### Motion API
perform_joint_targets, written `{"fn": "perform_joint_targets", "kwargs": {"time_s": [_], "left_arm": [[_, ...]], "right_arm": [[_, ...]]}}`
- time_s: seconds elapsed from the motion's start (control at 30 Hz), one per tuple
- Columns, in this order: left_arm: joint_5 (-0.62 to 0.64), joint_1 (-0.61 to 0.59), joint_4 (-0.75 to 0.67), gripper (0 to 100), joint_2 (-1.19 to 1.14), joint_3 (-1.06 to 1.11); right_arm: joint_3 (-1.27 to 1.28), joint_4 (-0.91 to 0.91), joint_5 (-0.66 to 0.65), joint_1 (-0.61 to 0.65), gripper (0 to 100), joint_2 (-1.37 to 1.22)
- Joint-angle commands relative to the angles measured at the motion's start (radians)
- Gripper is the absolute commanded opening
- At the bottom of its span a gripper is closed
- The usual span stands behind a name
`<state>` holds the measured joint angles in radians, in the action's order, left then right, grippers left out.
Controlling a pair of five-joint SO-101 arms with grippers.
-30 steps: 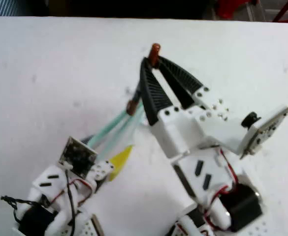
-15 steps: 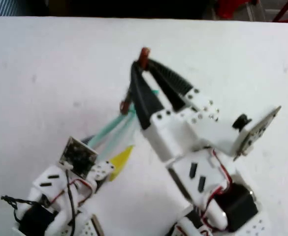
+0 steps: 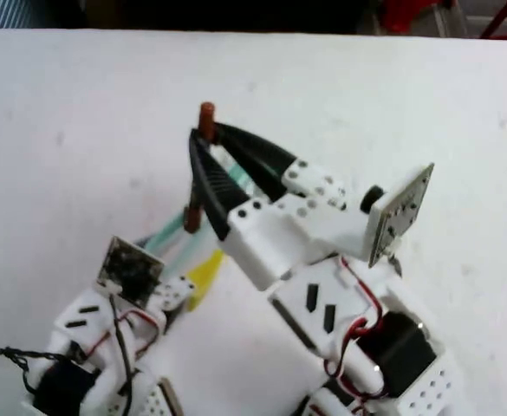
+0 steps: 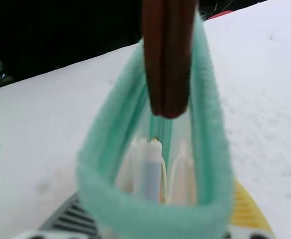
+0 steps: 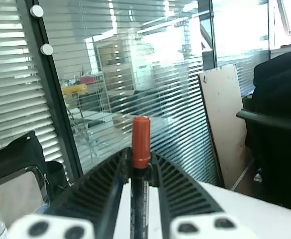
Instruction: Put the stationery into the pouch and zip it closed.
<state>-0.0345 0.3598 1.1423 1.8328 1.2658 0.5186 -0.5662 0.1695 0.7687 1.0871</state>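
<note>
**Pen at the Mouth of the Open Pouch**

The right tool [image 3: 203, 143] has its two black fingers pressed together on a brown pen [image 3: 206, 121]. In the right wrist view, the pen [image 5: 141, 142] stands between the fingers with its red cap [image 5: 141, 134] sticking out past the tips. The pen is held up off the white tabletop [image 3: 80, 130], near the middle of it. In the high view, the capped end points to the far side and the other end points down toward the near side.

The left tool [image 3: 199, 270] is at the near left. It is clamped on the pouch [image 3: 171, 232] and holds it up with the mouth open. One of its fingers is yellow [image 4: 247, 209] and sits by one side of the pouch.

The pouch has a soft green rim [image 4: 205, 149], and the rim makes a long open loop. The pouch is not zipped. Other pens [image 4: 152, 169] are already inside it, standing close together, white and pale blue.

The lower end of the brown pen hangs right at the far end of the open mouth. It cannot be told whether that end is past the rim or just above it.

The pouch lies between the two tools.
</note>
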Motion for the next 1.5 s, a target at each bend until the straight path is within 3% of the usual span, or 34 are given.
{"fn": "perform_joint_targets", "kwargs": {"time_s": [0.0,0.07,0.27,0.77,0.9,0.97,1.07,1.23,1.37,1.47], "left_arm": [[-0.008,-0.018,-0.025,23,-0.002,-0.008],[-0.008,-0.018,-0.025,23,-0.002,-0.011],[-0.008,-0.019,-0.025,23,-0.002,-0.011],[-0.008,-0.019,-0.025,23,-0.002,-0.011],[-0.018,-0.024,-0.06,10,-0.002,-0.011],[-0.032,-0.065,-0.097,1,-0.002,-0.009],[-0.026,-0.173,-0.127,2,-0.002,-0.011],[0.114,-0.335,-0.189,2,-0.002,-0.012],[0.132,-0.374,-0.206,2,-0.002,-0.008],[0.132,-0.378,-0.206,2,-0.002,-0.006]], "right_arm": [[-0.009,-0.01,0.002,0.005,1.8,-0.007],[-0.009,-0.01,0.002,0.005,3.3,-0.007],[0.009,-0.008,0.002,0.005,23.8,-0.007],[0.009,-0.008,0.002,0.002,23.9,0.001],[0.006,-0.007,0.002,-0.004,18.2,0.002],[0.005,-0.004,0.002,-0.044,16.6,0.002],[-0.028,-0.015,0.002,-0.104,16.6,-0.008],[-0.138,-0.12,0.002,-0.151,16.5,-0.048],[-0.184,-0.148,-0.003,-0.159,16.6,-0.105],[-0.233,-0.194,-0.126,-0.156,16.6,-0.159]]}}
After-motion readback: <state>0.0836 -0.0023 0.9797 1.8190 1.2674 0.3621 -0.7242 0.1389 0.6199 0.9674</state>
